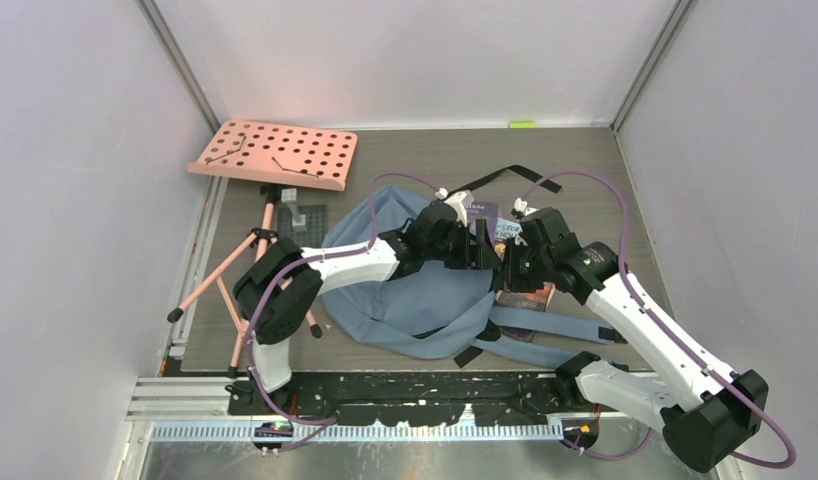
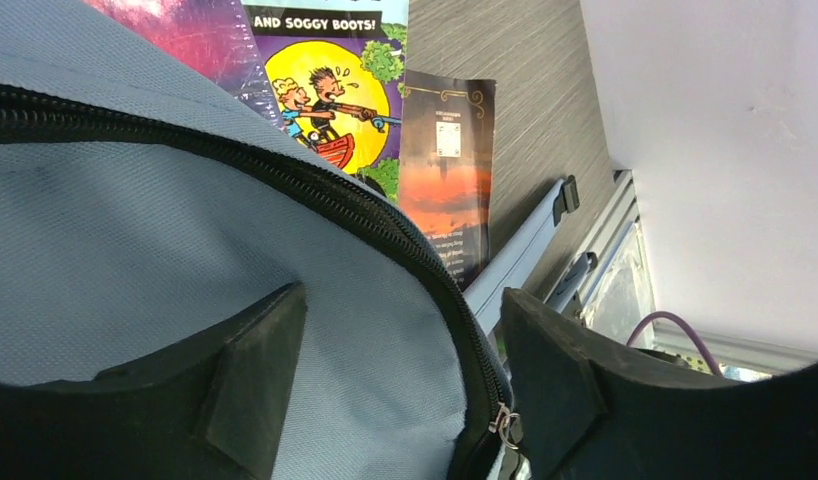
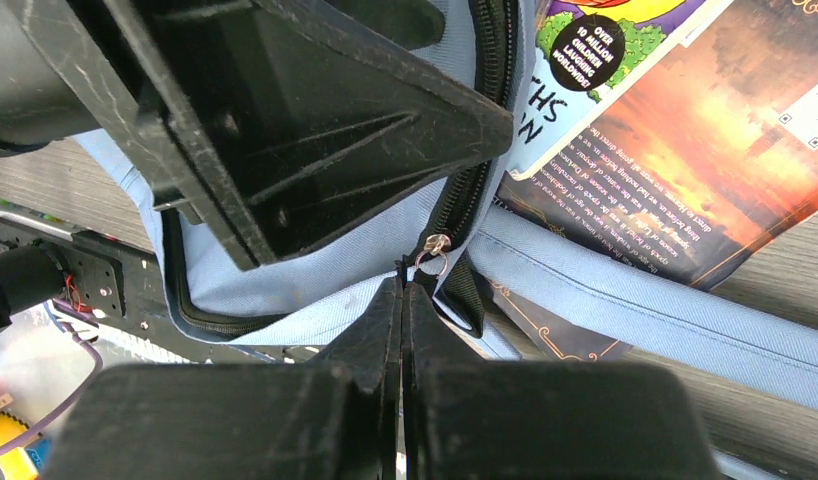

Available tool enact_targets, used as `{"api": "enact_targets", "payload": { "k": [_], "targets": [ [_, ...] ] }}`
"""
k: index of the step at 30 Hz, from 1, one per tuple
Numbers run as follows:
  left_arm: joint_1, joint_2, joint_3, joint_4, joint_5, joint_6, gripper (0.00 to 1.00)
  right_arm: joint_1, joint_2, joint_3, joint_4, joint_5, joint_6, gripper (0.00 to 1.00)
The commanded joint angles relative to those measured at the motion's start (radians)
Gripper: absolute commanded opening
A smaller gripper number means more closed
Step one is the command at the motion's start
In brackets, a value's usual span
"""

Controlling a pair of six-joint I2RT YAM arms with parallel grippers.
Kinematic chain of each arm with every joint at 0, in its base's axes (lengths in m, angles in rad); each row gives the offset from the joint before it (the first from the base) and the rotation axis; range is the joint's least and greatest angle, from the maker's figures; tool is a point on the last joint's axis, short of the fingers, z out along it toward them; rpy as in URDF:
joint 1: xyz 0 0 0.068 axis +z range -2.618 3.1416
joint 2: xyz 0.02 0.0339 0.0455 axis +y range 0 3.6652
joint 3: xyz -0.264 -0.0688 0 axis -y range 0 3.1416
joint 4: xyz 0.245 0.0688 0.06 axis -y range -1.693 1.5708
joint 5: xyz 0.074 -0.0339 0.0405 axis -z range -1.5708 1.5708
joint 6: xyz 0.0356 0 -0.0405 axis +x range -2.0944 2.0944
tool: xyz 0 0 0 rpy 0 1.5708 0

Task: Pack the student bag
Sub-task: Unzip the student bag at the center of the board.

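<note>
Your right hand is pinched shut at the zip pull, left hand wide; student bag looks floppy, so grip its zipper seam.

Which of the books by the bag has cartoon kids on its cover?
The yellow-circle book, its edge tucked behind the student bag; the sunset book beside it shows only orange sky and small print.

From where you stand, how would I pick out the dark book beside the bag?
Start at the big blue-grey backpack on the table. Several books lie by its zipper side. Yours is the dark book with an orange sunset cover and a blue strap across it, not the bright cartoon comic next to it.
</note>
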Motion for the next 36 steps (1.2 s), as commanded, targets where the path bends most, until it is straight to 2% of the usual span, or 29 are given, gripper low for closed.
{"api": "enact_targets", "payload": {
  "k": [1,7,13,24,36],
  "targets": [
    [-0.016,0.022,0.038,-0.041,0.016,0.027,0.65,0.006,-0.01,0.002,0.031,0.0,-0.007,0.01],
    [-0.016,0.041,0.061,-0.041,0.033,0.034,0.21,0.006,-0.013,-0.003,0.036,0.004,-0.001,0.01],
    [-0.014,0.043,0.092,-0.004,0.015,0.03,0.0,0.006,-0.031,-0.006,0.056,0.026,0.051,0.01],
    [0.045,0.074,0.153,0.1,-0.063,0.004,0.0,0.068,-0.053,-0.023,0.117,0.072,0.189,0.01],
    [0.141,0.121,0.217,0.131,-0.128,0.009,0.0,0.303,0.078,0.007,0.234,0.159,0.276,0.01]
  ]
}}
